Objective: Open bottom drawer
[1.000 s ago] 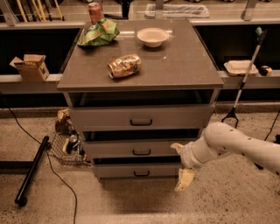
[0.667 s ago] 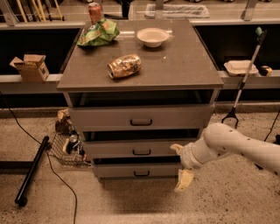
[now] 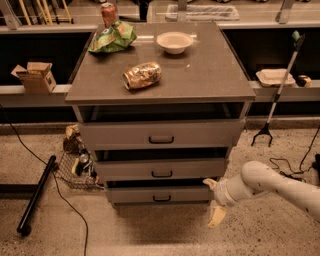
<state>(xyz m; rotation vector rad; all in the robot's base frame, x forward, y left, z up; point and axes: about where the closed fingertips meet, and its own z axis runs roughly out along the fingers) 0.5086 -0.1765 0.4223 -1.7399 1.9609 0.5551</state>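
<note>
The bottom drawer is the lowest, shallowest grey front of the cabinet, with a small dark bar handle at its centre. It sits a little forward of the cabinet, with a dark gap above it. My gripper is at the drawer's right end, to the right of the handle and apart from it. One cream finger points down toward the floor, another fingertip sits by the drawer's upper right corner. The white arm comes in from the right.
The middle drawer and top drawer are above. On the cabinet top lie a crumpled green chip bag, two cans and a bowl. A wire basket and black pole are left, a grabber tool right.
</note>
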